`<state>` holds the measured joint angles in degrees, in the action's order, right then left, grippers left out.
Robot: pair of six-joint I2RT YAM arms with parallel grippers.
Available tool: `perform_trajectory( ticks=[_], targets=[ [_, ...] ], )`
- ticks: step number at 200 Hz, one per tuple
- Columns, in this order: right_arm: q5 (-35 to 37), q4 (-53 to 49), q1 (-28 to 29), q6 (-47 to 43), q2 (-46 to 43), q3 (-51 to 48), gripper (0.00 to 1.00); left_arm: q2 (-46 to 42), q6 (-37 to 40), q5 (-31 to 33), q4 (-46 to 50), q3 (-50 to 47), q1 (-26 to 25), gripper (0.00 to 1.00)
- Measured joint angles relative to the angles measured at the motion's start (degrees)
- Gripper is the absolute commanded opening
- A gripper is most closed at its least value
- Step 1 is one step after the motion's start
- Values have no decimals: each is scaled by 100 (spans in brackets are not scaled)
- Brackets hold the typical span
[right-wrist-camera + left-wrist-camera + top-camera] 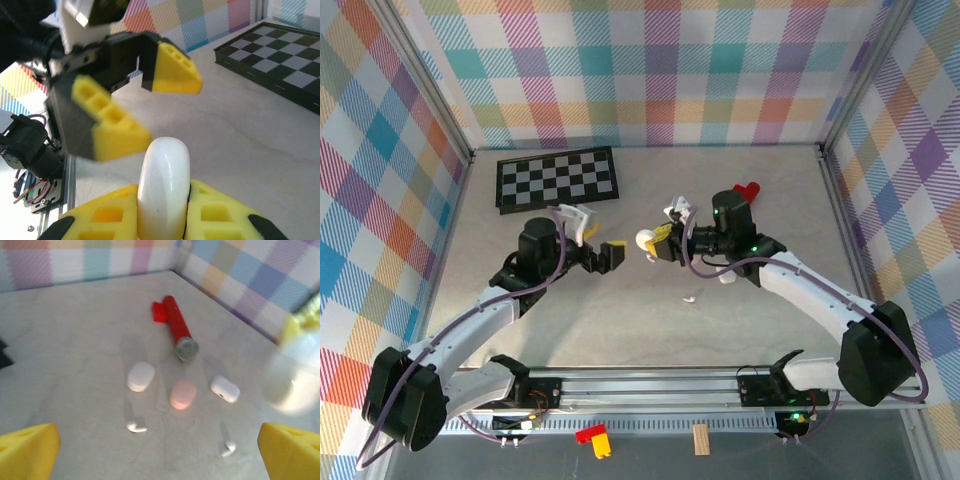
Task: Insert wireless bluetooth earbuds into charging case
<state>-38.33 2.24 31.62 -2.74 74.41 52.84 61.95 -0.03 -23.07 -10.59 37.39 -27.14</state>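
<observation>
Right end effector [165,210] pinches a white case [164,165] edge-on; left end effector [147,105], spread wide, faces it close. Two earbuds [136,427] lie loose on the desk [75,340] near other cases [140,376]. Likely risk: a nudge from the left twists the smooth case free.

Top camera looks down (from behind); wrist cameras face each other

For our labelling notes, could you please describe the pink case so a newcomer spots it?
Find the red cylinder on the table. Just off its mesh end lies the pink case, between a white case and another; only it is pink.
</observation>
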Motion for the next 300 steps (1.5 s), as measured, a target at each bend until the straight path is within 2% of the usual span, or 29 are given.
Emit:
perform_trajectory(
  ticks=[28,52,80,95,105,134,149,197,243,300],
  targets=[
    [-188,-409,-155,-273,-105,363,3,76,538,-422,-116,-2,-308,100],
    [-492,-841,-155,-573,-337,542,3,94,837,-614,-785,-256,-581,100],
    [-765,-1646,-155,-999,-437,988,3,81,1027,-909,-914,-337,-664,100],
    [-898,-1943,-155,-1172,-511,1115,3,24,1060,-1058,-920,-306,-664,97],
    [-986,-2131,-155,-1287,-560,1156,3,-31,1032,-1202,-977,-306,-664,90],
    [-1163,-2662,-155,-1576,-544,1318,3,-94,863,-1744,-1318,-304,-664,83],
    [-1261,-2850,-155,-1696,-490,1410,3,-83,745,-1996,-1414,-278,-664,75],
    [-1478,-3215,-155,-1934,-205,1554,2,214,131,-2573,-2024,-94,-664,56],
    [-1554,-3471,-155,-2090,-122,1589,2,306,72,-2903,-1974,140,-664,48],
    [-1604,-3480,-153,-2090,-138,1591,2,380,90,-3084,-1751,286,-664,47]
  ],
)
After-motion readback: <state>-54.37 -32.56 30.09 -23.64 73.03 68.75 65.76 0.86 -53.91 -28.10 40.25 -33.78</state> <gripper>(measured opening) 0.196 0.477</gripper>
